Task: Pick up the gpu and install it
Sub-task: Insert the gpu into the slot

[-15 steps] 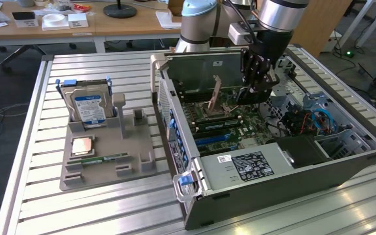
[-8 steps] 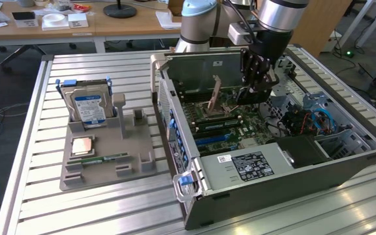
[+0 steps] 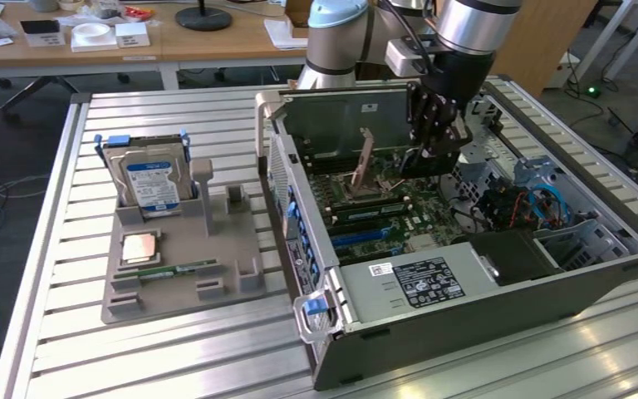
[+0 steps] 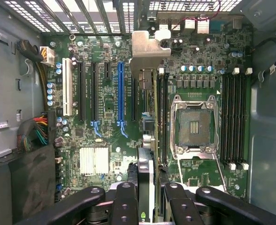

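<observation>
Looking into the case (image 3: pixel 452 332), you see grey sheet-metal walls, open side up, on a table (image 3: pixel 86 357) of ribbed aluminium slats. Its floor is a green board (image 4: pixel 105 140) crowded with long black slots, one blue slot (image 4: pixel 120 93), a finned silver heatsink (image 4: pixel 93 161) and a square metal-framed socket (image 4: pixel 193 124) with its contacts bare. A boxy power supply (image 3: pixel 435 283) with a black label fills the end of the case nearest the exterior view, and a bundle of coloured wires (image 4: pixel 40 129) lies at the board's edge.

On the exterior view's left of the case, a matte grey tray (image 3: pixel 164 303) holds three things. A silver drive (image 3: pixel 150 183) with a blue-and-white label stands upright in a slot. A small coppery square chip (image 3: pixel 139 248) lies flat, and a narrow green RAM stick (image 3: pixel 169 271) stands on its long edge just beside it.

The gpu (image 3: pixel 361 162) (image 4: pixel 145 173) is inside the case, over the board. It is a thin flat card, edge-on in the wrist view, with its bent silvery bracket (image 4: pixel 149 49) at the end toward the slotted wall. It runs between the blue slot and the socket. You cannot tell whether its lower edge touches the board.

The arm (image 3: pixel 474 25), a silver tube with a black wrist, reaches down from the top of the exterior view. Its gripper (image 3: pixel 428 160) (image 4: pixel 146 201) points straight down into the case. The black jointed fingers (image 4: pixel 124 201) are clamped on the gpu's upper edge, one set on each face.
</observation>
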`<control>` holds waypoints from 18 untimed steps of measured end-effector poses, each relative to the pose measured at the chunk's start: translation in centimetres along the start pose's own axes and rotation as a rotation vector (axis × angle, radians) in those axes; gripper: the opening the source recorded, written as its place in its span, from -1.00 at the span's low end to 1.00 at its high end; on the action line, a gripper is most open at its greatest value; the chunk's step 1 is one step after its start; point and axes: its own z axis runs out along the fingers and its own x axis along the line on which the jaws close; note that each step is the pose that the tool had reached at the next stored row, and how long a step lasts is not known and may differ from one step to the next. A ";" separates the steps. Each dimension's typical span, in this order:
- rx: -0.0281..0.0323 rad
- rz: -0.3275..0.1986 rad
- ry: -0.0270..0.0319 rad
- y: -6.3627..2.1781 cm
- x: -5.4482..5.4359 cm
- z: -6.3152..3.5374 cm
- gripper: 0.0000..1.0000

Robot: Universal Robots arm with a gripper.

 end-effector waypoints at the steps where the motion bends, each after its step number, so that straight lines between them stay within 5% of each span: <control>1: 0.0000 0.000 0.0000 0.04 0.0 0.00 -0.47; 18: 0.0002 0.000 0.0000 0.68 0.0 0.01 -0.47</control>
